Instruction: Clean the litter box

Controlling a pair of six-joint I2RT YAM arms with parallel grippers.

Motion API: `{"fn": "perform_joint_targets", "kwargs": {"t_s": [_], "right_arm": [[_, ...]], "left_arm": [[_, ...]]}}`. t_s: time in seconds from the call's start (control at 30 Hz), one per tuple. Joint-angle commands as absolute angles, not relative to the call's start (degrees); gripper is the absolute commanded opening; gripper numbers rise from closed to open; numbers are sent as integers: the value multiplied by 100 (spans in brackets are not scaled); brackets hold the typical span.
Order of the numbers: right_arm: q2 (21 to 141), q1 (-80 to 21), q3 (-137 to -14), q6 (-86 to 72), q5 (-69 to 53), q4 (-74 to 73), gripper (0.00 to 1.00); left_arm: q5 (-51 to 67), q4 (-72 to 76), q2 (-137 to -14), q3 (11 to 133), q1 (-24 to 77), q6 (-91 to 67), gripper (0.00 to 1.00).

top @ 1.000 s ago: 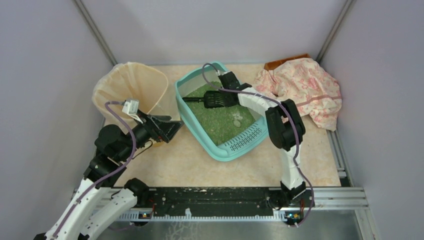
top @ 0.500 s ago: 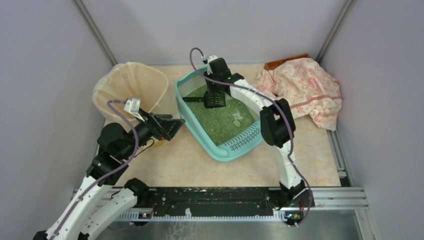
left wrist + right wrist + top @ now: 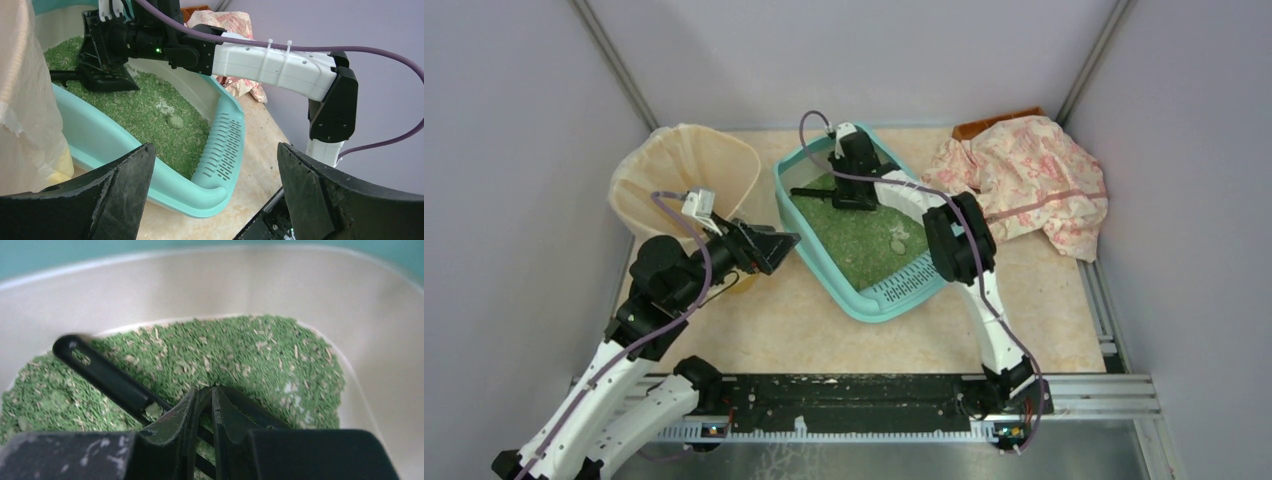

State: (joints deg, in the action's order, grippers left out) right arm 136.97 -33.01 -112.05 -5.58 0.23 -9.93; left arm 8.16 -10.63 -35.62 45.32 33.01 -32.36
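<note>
The teal litter box [image 3: 864,305] lies mid-table with green granules inside and its slotted grate [image 3: 914,280] at the near end. A black scoop [image 3: 809,191] rests on the granules at the far end, its handle [image 3: 105,375] pointing left. My right gripper [image 3: 852,190] points down onto the scoop's head, its fingers [image 3: 205,392] slightly open and not yet closed on the scoop. A pale clump [image 3: 175,121] sits in the granules nearer the grate. My left gripper [image 3: 774,248] hovers wide open beside the box's left rim [image 3: 100,145], holding nothing.
A beige bag-lined bin [image 3: 686,175] stands left of the litter box, right behind my left gripper. A pink floral cloth [image 3: 1034,180] lies bunched at the back right over a brown board [image 3: 984,125]. The arms' mounting rail [image 3: 844,400] runs along the near edge.
My right gripper has swung left to the far end of the box and turned down over the scoop's head. My left gripper has shifted slightly right, closer to the box's rim.
</note>
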Motion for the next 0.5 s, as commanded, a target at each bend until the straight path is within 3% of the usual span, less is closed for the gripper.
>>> {"fn": "perform_joint_targets", "kwargs": {"t_s": [0.0, 0.23, 0.47], "right_arm": [[12986, -3111, -10097, -475, 227, -715, 17], [11752, -3032, -8415, -448, 326, -229, 18], [11270, -3065, -7980, -282, 18, 213, 25]], "left_arm": [[977, -626, -3685, 4554, 3314, -3346, 96], [1248, -161, -3990, 4447, 3315, -3453, 95], [1297, -153, -4007, 4384, 3314, -3445, 95]]}}
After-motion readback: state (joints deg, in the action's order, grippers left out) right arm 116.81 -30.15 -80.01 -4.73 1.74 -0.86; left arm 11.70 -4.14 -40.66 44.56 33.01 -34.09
